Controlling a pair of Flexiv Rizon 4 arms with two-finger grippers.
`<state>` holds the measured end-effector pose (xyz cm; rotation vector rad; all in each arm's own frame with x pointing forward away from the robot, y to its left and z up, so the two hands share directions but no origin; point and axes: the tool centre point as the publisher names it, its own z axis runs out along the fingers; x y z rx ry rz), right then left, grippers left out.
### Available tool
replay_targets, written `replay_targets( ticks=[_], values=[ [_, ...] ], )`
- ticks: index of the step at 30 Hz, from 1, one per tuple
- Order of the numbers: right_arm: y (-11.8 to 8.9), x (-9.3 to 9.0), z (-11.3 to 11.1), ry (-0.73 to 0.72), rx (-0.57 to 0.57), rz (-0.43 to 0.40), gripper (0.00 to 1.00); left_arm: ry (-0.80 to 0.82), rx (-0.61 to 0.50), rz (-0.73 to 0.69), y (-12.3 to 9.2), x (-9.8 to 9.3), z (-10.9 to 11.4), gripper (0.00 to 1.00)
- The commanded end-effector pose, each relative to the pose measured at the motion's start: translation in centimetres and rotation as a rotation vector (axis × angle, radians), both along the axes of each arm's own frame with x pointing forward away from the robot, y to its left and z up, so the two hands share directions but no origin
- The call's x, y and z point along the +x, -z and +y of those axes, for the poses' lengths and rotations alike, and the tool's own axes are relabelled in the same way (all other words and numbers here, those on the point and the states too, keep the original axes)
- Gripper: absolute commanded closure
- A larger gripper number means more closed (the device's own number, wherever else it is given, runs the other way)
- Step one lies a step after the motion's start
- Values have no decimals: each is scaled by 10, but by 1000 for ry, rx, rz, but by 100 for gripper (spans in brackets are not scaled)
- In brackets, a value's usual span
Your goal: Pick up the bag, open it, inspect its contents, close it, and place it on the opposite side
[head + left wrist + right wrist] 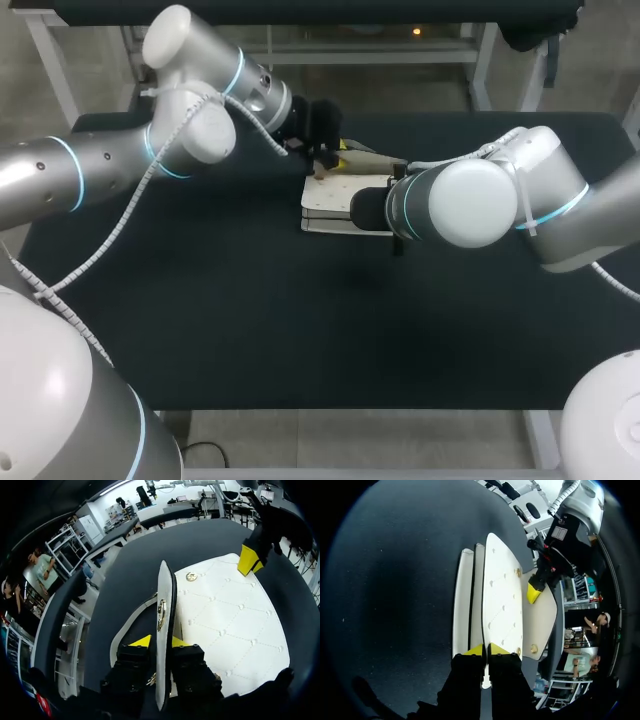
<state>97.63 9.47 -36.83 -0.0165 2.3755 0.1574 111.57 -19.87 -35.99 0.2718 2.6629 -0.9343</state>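
The left gripper [160, 641] is clamped on the flap [165, 595] of the bag [330, 200]. The flap stands edge-on between both yellow tips. The bag is white and quilted and lies flat at the far middle of the table [240, 330], well clear of every edge. Open black surface extends left, right and near. The right gripper [486, 650] is clamped on a thin white edge at the bag's right side; which panel cannot be told. In the head view its fingers and the bag's right end are hidden behind its own wrist.
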Motion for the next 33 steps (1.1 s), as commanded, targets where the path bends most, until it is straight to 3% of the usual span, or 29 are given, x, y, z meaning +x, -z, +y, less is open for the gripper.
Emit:
replay_targets(
  ticks=[1,10,11,12,13,14,25,33],
  values=[
    [4,-3,-3,4,15,-108,100,-1,0,8,3,6,-3,100],
    [3,-4,-3,4,15,-108,100,-7,-17,54,0,9,0,100],
    [2,-4,-2,7,18,-107,92,-7,-18,55,0,10,1,100],
    [1,-5,-2,10,25,-104,64,-11,-19,58,-1,10,1,100],
    [-1,-6,-2,11,31,-101,20,-13,-20,64,-2,10,1,100],
    [-2,-8,-2,13,35,-100,0,-18,-19,68,-3,10,1,100],
    [-42,-35,-2,-8,118,-103,0,-66,12,135,-23,15,3,100],
    [-73,-44,0,-33,126,-113,0,-85,40,160,-36,12,5,100]
  ],
)
